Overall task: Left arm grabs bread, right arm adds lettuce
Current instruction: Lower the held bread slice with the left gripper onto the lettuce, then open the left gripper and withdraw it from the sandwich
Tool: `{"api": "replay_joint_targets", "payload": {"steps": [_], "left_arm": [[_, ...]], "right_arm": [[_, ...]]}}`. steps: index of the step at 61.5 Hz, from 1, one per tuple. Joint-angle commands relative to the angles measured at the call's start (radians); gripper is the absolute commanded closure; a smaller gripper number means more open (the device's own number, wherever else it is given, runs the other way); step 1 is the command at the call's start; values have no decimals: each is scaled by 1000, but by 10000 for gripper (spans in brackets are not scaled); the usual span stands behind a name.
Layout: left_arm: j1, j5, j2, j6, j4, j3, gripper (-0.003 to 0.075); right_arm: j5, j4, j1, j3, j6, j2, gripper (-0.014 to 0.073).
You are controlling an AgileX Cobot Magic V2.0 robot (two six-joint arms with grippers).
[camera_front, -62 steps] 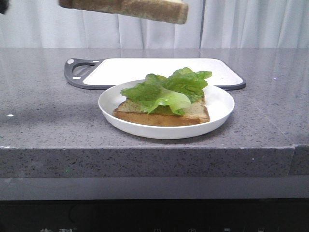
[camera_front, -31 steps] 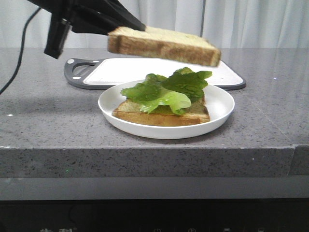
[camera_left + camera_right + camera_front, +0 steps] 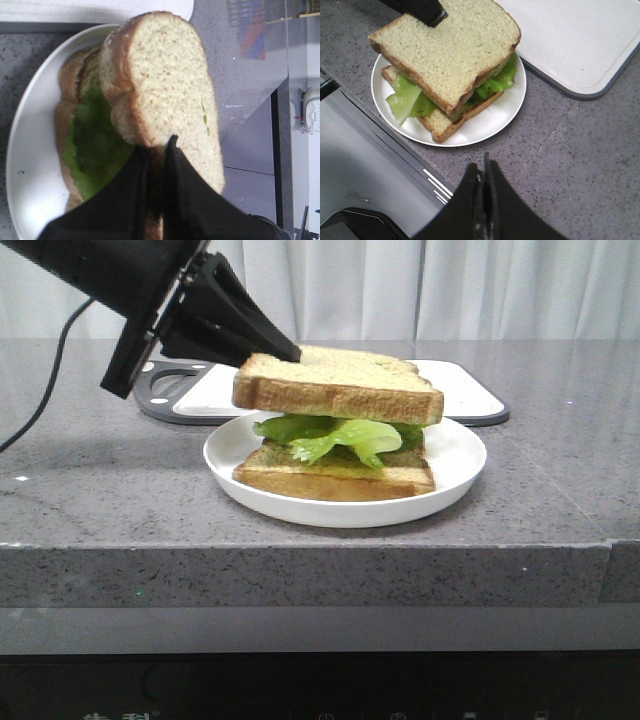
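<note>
Nearest the camera in the front view, the plate (image 3: pixel 455 475) sits close to the counter edge, and the stack on it looks nearly finished. The lower slice smeared with green (image 3: pixel 335 478) lies flat on the plate, the lettuce (image 3: pixel 335 436) is spread over it, and the bread (image 3: pixel 338 386) sits over the leaves as the lid. I judge both placing steps done in substance — what is left is for the left gripper (image 3: pixel 282 350) to let go and back off. It comes in from about ten o'clock of the plate, its jaws narrow and clamped on the bread's crust at the far-left corner. Beyond the plate, at twelve o'clock, lies the cutting board (image 3: pixel 455 390).

Whether the bread's full weight rests on the lettuce or the gripper carries part of it, I cannot tell from the front view; the slice looks level, pressed close to the leaves.

The left wrist view shows what the front hides: the fingers (image 3: pixel 135 170) pinch the crust edge with the slice between them, and the bread (image 3: pixel 160 90) is offset from the lower slice, leaving green exposed along one side. The right wrist view looks down on the whole stack and confirms the offset — lettuce (image 3: pixel 405 97) pokes out past the bread (image 3: pixel 445 50) toward the counter edge. It also shows the right gripper (image 3: pixel 482 172) well apart from the plate, jaws pressed together and holding nothing; the front view does not show this arm at all.
</note>
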Motion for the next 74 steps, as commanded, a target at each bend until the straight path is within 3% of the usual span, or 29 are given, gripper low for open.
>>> {"api": "replay_joint_targets", "payload": {"steps": [1, 15, 21, 48, 65, 70, 74], "left_arm": [[-10, 26, -40, 2, -63, -31, 691], [-10, 44, -40, 2, -24, -31, 433], [-10, 51, -40, 2, 9, -31, 385], [-4, 80, -83, 0, 68, -31, 346], [98, 110, -172, 0, 85, -31, 347], [133, 126, -210, 0, 118, -31, 368], [155, 127, -240, 0, 136, -30, 428]], "right_arm": [[-70, -1, -1, -26, 0, -11, 652], [-70, -1, -1, -26, 0, -11, 652], [-70, -1, -1, -26, 0, -11, 652], [-70, -1, -1, -26, 0, -11, 652], [-70, -1, -1, -26, 0, -11, 652], [-70, -1, -1, -26, 0, -11, 652], [-70, -1, -1, -26, 0, -11, 652]]}}
